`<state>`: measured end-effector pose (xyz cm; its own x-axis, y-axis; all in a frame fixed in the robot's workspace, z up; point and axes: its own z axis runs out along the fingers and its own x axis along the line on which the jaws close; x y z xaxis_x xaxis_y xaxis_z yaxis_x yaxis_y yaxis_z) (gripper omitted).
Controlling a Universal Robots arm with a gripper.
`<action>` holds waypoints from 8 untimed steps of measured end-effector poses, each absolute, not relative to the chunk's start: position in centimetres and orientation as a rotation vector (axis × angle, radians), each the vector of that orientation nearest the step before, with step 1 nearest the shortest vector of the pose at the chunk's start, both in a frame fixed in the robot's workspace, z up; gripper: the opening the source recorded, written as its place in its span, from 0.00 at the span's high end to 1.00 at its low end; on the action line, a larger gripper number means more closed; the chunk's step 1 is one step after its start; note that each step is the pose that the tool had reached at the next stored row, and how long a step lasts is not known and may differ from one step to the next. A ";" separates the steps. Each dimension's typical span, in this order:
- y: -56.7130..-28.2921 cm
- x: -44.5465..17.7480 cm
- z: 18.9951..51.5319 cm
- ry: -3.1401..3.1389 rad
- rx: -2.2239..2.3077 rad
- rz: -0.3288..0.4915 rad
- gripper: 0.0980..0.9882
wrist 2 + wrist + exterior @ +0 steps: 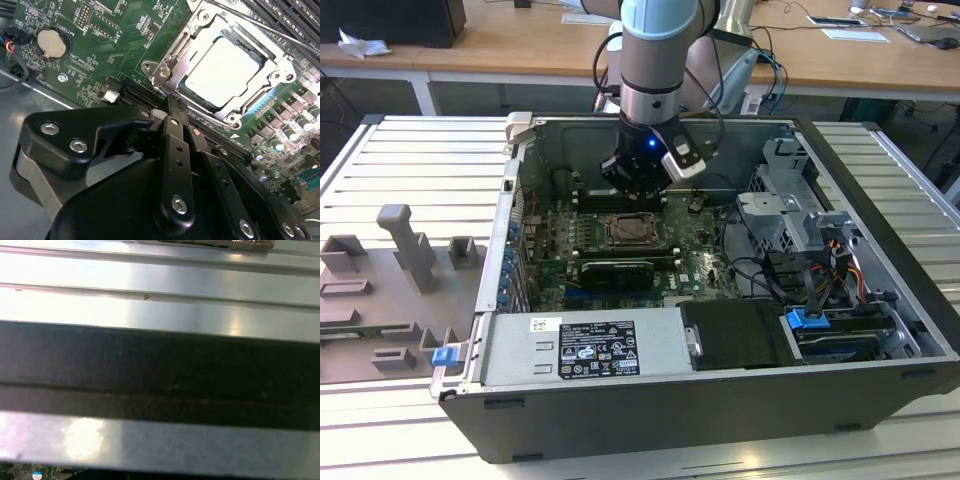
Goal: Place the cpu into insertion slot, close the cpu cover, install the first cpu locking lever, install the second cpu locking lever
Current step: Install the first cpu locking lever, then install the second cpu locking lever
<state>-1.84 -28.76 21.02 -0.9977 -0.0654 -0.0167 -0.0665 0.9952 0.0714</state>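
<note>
While the arm is being held low inside the open computer case [880, 300], the end effector [632, 180] is being kept just above the green circuit board [555, 255], beside the socket. In the second wrist view the end effector [172, 112] is seen with its black fingers [175, 150] pressed together and gripping nothing, the tips being poised at the near edge of the insertion slot [165, 70]. The cpu [220, 70] is lying flat in that socket, its pale face showing through the cpu cover [200, 35], which is lying down around it. A thin locking lever [260, 27] is running along the far side of the frame. The case is resting on a ribbed metal table [410, 160], with desks behind.
</note>
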 end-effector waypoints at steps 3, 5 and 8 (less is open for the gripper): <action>-28.9 -1.8 21.0 3.123 -0.103 0.112 0.99; -28.9 -1.8 21.0 3.124 -0.103 0.112 0.99; -29.1 -1.8 21.0 3.123 -0.103 0.113 0.99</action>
